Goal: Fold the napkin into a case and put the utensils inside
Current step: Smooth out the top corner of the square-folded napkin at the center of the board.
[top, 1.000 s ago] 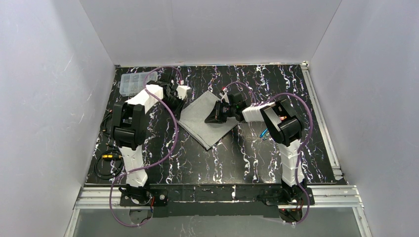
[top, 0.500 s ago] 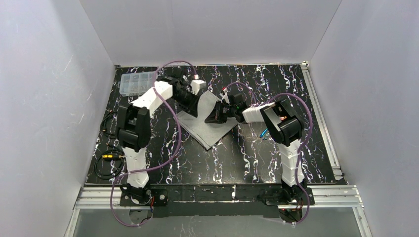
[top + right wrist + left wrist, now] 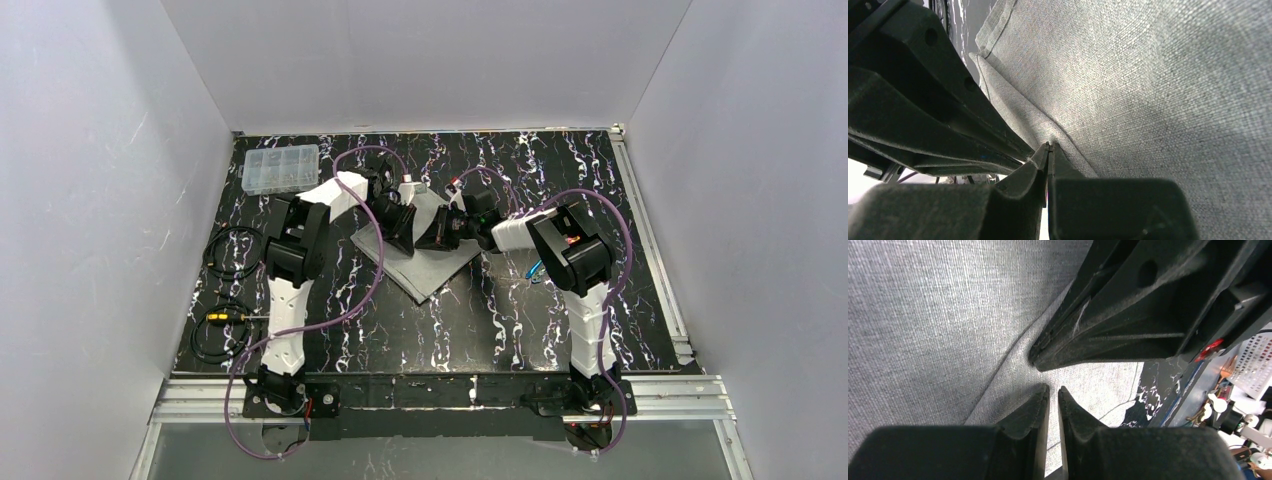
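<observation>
The light-grey napkin lies part-folded at mid table, and no finished case shows. It fills the left wrist view and the right wrist view. My left gripper is low over its left part; its jaws stand a narrow slit apart with nothing between them. My right gripper is shut, tips pressed at a crease of the cloth, and faces the left one closely. A raised cloth layer lies beside the left fingers. A blue utensil lies by the right arm; other utensils are hidden.
A clear plastic compartment box stands at the back left. Black cable coils lie along the left table edge. Purple cables loop off both arms. White walls enclose the table on three sides.
My left arm has swung right from near the box, over the napkin's left part toward the right gripper. The right gripper has stayed put on the cloth.
</observation>
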Available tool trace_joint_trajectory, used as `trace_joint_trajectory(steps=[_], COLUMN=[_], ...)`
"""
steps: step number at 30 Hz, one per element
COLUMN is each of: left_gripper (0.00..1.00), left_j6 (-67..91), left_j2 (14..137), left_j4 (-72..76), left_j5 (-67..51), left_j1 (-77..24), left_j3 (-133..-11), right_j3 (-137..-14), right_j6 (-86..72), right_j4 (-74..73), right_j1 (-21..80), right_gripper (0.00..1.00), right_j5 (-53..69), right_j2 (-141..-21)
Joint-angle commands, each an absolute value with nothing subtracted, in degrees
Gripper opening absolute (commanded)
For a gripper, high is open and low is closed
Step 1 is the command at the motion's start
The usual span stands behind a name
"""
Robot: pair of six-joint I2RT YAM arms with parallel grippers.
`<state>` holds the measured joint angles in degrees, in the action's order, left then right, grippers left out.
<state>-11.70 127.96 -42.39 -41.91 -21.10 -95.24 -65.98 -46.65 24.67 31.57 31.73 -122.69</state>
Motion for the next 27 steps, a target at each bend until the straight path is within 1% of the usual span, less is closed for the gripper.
trace_joint_trajectory(steps=[1, 5, 13, 20, 27], left_gripper=[0.11, 0.10, 0.09, 0.08, 0.08], left_j6=[-9.5, -7.3, -9.0, -14.9, -18.3], left_j2=[129.1, 132.2, 133.7, 130.3, 126.2], left_j4=[-43.1, -43.9, -47.7, -50.5, -53.2], left_j5=[-46.6, -49.9, -49.9, -47.1, -49.2], left_j1=[-19.9, -16.9, -11.6, -8.1, -5.6], left_j3=[-97.5, -99.7, -100.9, -96.5, -94.5], right_j3=[-63.1, -62.3, -60.8, -60.5, -61.6], right_j6=[-45.2, -45.4, -45.9, -46.1, -45.0], right_j4=[20.3, 20.5, 21.0, 21.6, 20.8], right_j1=[31.9, 32.0, 32.3, 32.3, 32.0], right_gripper=[0.11, 0.11, 0.10, 0.09, 0.09], right_j5=[28.0, 27.9, 27.6, 27.5, 29.0], right_j2=[-122.9, -122.7, -122.3, -122.5, -122.6])
